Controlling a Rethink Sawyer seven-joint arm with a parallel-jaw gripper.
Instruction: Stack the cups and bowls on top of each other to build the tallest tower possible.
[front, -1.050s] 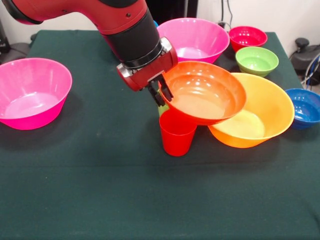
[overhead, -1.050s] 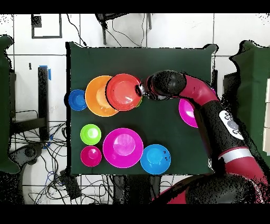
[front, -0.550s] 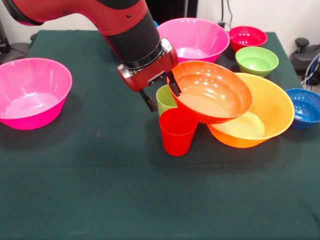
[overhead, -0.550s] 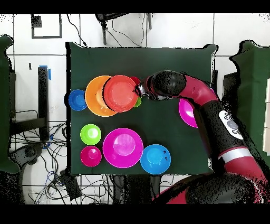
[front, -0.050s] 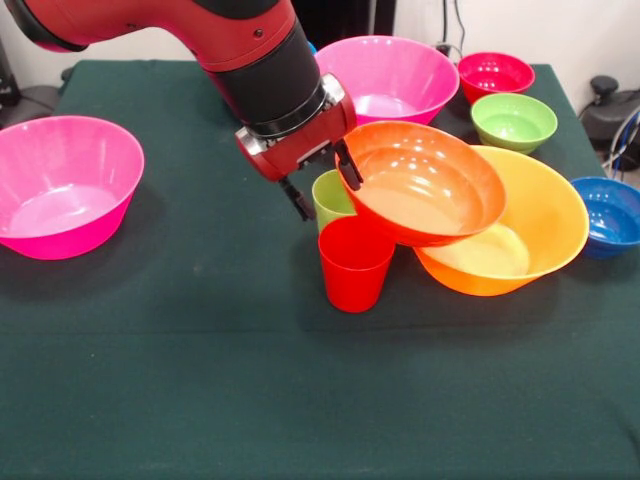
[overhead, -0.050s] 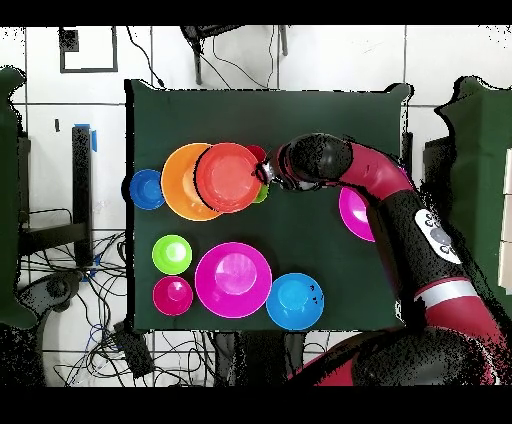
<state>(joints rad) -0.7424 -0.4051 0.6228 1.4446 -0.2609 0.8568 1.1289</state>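
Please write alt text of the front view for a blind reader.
A red robot arm's open gripper stands at the rim of a red-orange bowl that leans tilted on a big orange bowl. A red cup and a green cup stand beside them on the green table.

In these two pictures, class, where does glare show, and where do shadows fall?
Front view: white highlights glint inside the red-orange bowl and the pink bowl; a soft shadow lies under the red cup. Overhead view: lighting looks flat, the bowls show little glare.

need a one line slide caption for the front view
Sawyer's open gripper beside the red-orange bowl tilted on the big orange bowl, red cup in front.
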